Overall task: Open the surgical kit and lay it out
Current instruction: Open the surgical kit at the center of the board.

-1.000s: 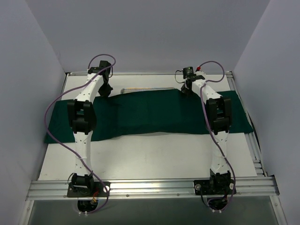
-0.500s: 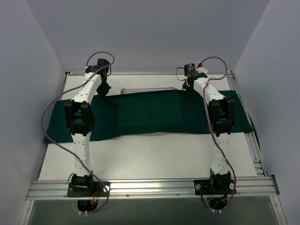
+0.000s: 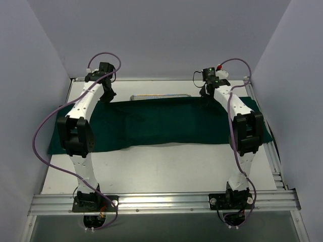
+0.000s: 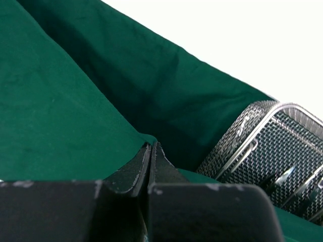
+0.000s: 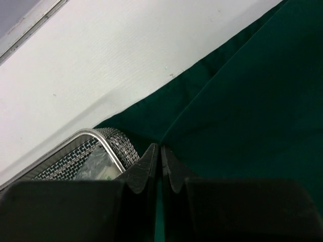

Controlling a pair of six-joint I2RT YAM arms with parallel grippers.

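Item: green cloth wrap (image 3: 166, 121), mid-frame, upper edge pinched by closed left end effector (image 4: 151, 147) and closed right end effector (image 5: 160, 149); wire-mesh tray (image 4: 275, 146) showing above it.

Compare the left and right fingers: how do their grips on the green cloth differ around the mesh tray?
Left fingers pinch the dark green cloth left of the wire-mesh tray; right fingers pinch it right of the tray. Beside the left fingers the tray corner shows steel instrument tips; beside the right fingers, what looks like a clear packet. Both pairs are shut on a fold at the cloth's far edge.
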